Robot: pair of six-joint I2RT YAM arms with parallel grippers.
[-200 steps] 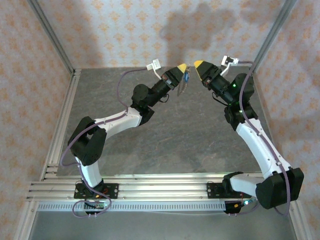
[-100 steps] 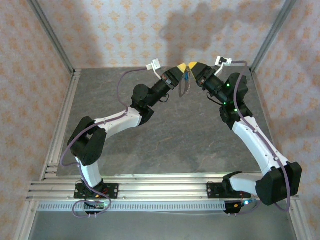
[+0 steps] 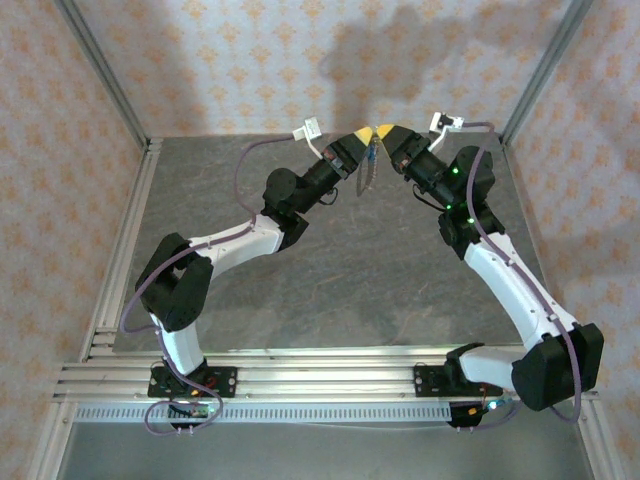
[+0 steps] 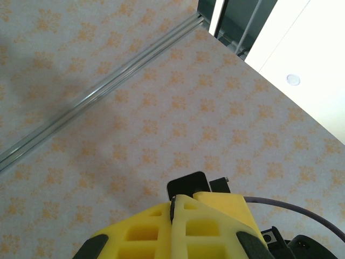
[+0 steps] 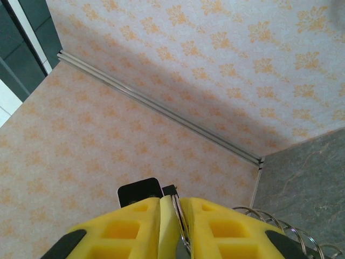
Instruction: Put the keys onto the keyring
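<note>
Both arms reach toward the far edge of the grey worktop (image 3: 380,285), and their yellow-tipped claws meet in the air above it, a little right of the middle.

In the overhead view the left claw (image 3: 362,137) and the right claw (image 3: 385,132) point at each other, their tips just beside one another. The key (image 3: 372,153), a tiny thing with a blue head, hangs right between the two tips. The thin pale keyring (image 3: 366,180) trails down from it, clear of the worktop.

From the left wrist, the left claw (image 4: 173,202) has its yellow pads (image 4: 215,221) pressed flat together with only a dark seam between them. I cannot tell what, if anything, is pinched in that seam.

From the right wrist, the right claw (image 5: 171,200) is closed almost fully. A thin silver loop of the keyring (image 5: 179,220) is nipped upright between its pads (image 5: 132,226). A run of fine wire coils (image 5: 280,229) spreads out low on the right side of that claw.

The patterned orange wall (image 3: 250,60) stands behind both claws.
</note>
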